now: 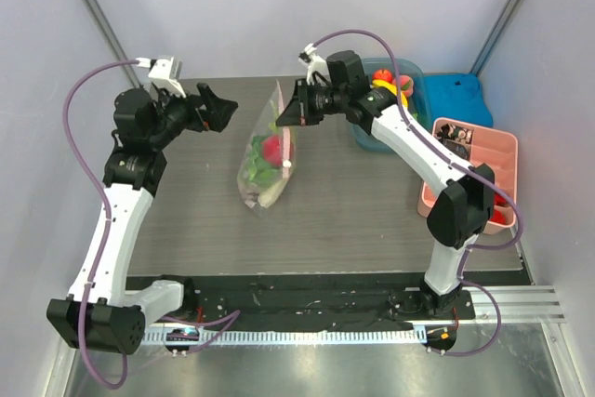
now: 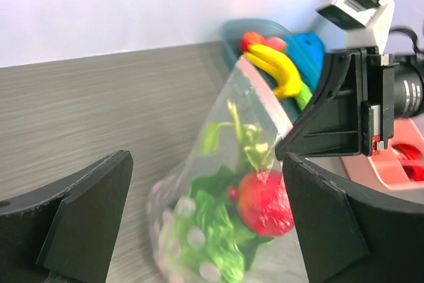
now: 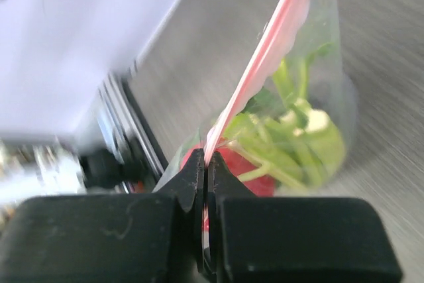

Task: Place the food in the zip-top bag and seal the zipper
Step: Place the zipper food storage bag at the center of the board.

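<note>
Right end effector (image 3: 204, 171) clamps zipper (image 3: 267, 51); plain only in wrist view.

The right gripper (image 3: 205, 164) hides part of the zipper (image 3: 263, 56).

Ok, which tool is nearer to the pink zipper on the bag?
Right. The right tool is shut on the zipper; the left tool is open, apart from the bag.
</note>
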Controlling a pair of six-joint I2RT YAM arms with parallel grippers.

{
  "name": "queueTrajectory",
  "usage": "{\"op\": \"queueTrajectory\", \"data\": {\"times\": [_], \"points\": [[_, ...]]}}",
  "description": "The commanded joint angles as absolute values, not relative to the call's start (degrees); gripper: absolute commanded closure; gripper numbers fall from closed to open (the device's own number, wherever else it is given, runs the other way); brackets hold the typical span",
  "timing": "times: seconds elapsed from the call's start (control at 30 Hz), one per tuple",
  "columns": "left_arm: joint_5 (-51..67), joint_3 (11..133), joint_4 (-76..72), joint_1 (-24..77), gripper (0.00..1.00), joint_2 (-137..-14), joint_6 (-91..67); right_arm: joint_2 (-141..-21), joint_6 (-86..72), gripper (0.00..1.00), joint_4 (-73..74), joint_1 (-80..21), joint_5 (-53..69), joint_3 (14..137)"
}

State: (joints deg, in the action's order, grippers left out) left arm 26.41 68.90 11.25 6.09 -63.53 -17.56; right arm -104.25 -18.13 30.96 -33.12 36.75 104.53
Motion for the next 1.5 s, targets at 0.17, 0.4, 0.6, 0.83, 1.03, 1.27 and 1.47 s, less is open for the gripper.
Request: {"op": "queueTrajectory", "data": {"times": [0.17, 0.4, 0.6, 0.83, 1.03, 1.27, 1.47], "points": [[12.75, 71.90, 15.82, 4.48, 0.00, -62.05, -14.15, -105.99, -65.26, 0.99, -7.56, -35.33, 8.77, 103.00], [10.55, 69.97, 16.61, 4.04, 0.00, -58.72, -9.67, -111.62, -75.82, 0.99, -3.35, -35.60, -5.17, 109.18], [9.58, 66.71, 17.49, 3.96, 0.00, -55.64, -8.70, -103.90, -80.59, 0.99, 4.82, -37.09, -6.33, 91.55], [10.02, 64.51, 20.56, 3.87, 0.00, -53.79, -8.35, -92.56, -74.95, 0.99, 5.18, -35.43, 2.55, 63.22], [11.86, 61.97, 22.94, 3.87, 0.00, -53.96, -7.82, -88.24, -67.16, 0.99, 3.43, -34.10, 8.15, 52.92], [14.85, 60.20, 23.81, 3.87, 0.00, -55.45, -11.42, -81.22, -49.70, 0.21, 4.37, -33.93, 18.10, 47.81], [22.93, 70.89, 37.33, 3.96, 0.00, -63.18, -13.01, -72.17, -37.19, 0.00, 9.57, -32.52, 17.94, 52.45]]}}
